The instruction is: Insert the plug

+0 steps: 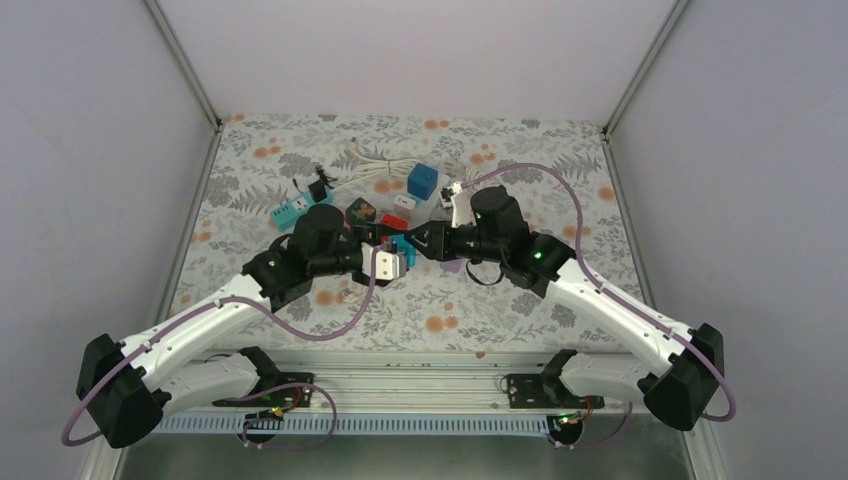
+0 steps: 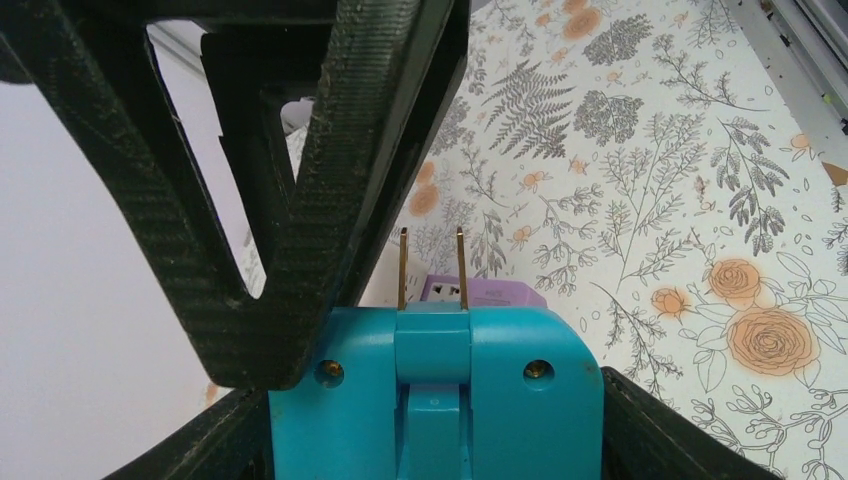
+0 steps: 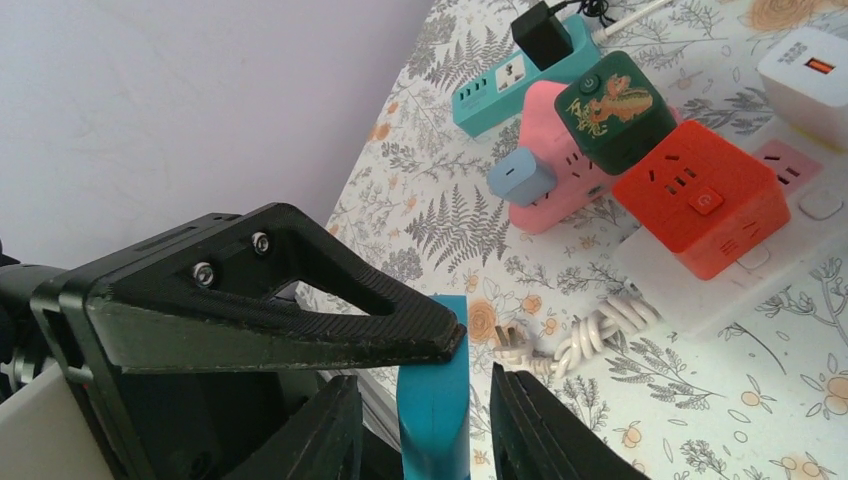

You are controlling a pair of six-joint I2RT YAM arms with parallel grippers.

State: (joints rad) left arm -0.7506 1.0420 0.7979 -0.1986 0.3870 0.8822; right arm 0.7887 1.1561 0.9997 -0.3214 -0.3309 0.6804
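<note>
Prongs (image 2: 403, 268) on the teal plug (image 2: 435, 390) aren't aimed at the purple socket (image 2: 490, 293), which sits on the surface (image 2: 700, 200) far below the plug. Left gripper (image 2: 432, 442) pinches the plug body at the end away from the socket. Right gripper (image 3: 428, 400) flanks the same plug; can't tell if it's actually gripping.

Left wrist view: teal plug (image 2: 435, 400) cut off by the bottom edge, purple socket block (image 2: 490, 292) mostly hidden behind it. Top view: socket holes too small to tell.
</note>
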